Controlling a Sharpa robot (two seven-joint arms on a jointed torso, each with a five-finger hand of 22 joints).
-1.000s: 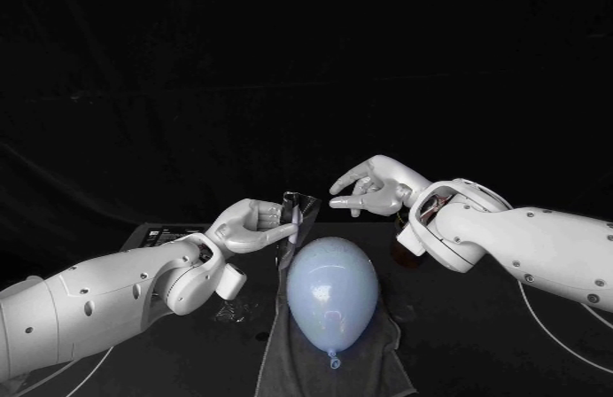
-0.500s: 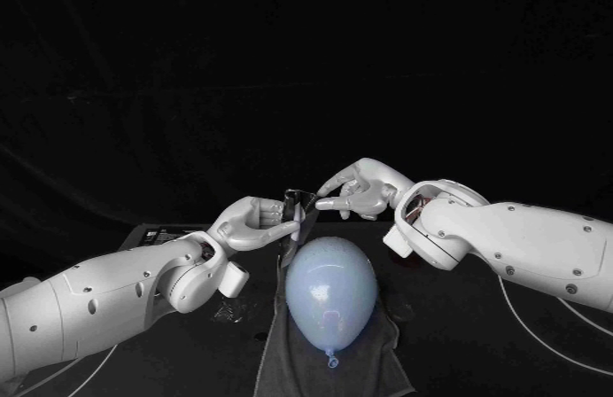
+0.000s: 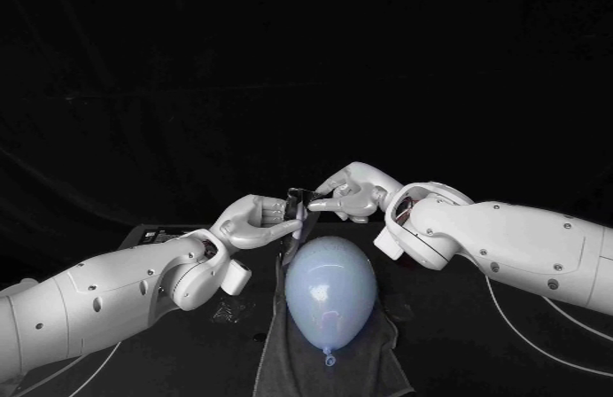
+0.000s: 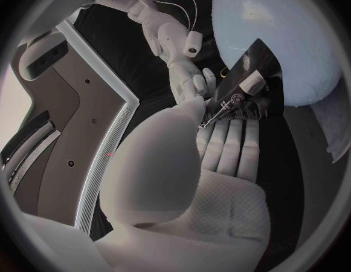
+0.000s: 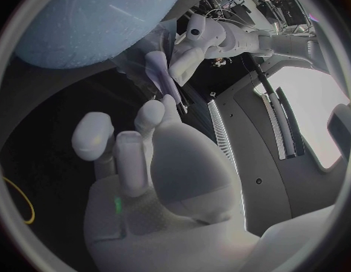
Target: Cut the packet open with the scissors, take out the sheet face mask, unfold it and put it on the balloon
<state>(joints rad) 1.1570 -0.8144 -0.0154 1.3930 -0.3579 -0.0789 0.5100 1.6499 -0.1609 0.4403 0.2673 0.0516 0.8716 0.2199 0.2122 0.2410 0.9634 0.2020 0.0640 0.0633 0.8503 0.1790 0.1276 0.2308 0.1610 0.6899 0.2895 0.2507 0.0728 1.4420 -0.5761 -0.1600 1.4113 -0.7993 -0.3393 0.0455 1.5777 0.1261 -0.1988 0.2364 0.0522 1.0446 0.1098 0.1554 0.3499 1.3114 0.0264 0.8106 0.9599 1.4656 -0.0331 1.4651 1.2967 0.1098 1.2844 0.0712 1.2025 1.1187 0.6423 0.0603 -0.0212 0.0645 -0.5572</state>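
My left hand (image 3: 259, 221) holds the dark packet (image 3: 300, 209) upright, just beyond the far end of the pale blue balloon (image 3: 329, 286). The balloon lies on a dark cloth (image 3: 370, 361), knot towards me. My right hand (image 3: 347, 192) has its fingertips at the packet's top edge, with thumb and fingers apart. The left wrist view shows the packet (image 4: 251, 89) against my left fingers (image 4: 229, 140), the right hand (image 4: 189, 72) at its edge and the balloon (image 4: 281, 36) behind. In the right wrist view my right fingers (image 5: 151, 118) point at the packet (image 5: 159, 72). The sheet mask is hidden.
A flat box (image 3: 164, 234) sits at the table's far left corner. Something small and shiny (image 3: 230, 313) lies on the table left of the cloth, below my left forearm. A reddish-brown cup stands on the table near my right wrist.
My right hand has moved left and slightly down, from apart from the packet to touching its top edge. My left hand, the packet and the balloon have stayed put.
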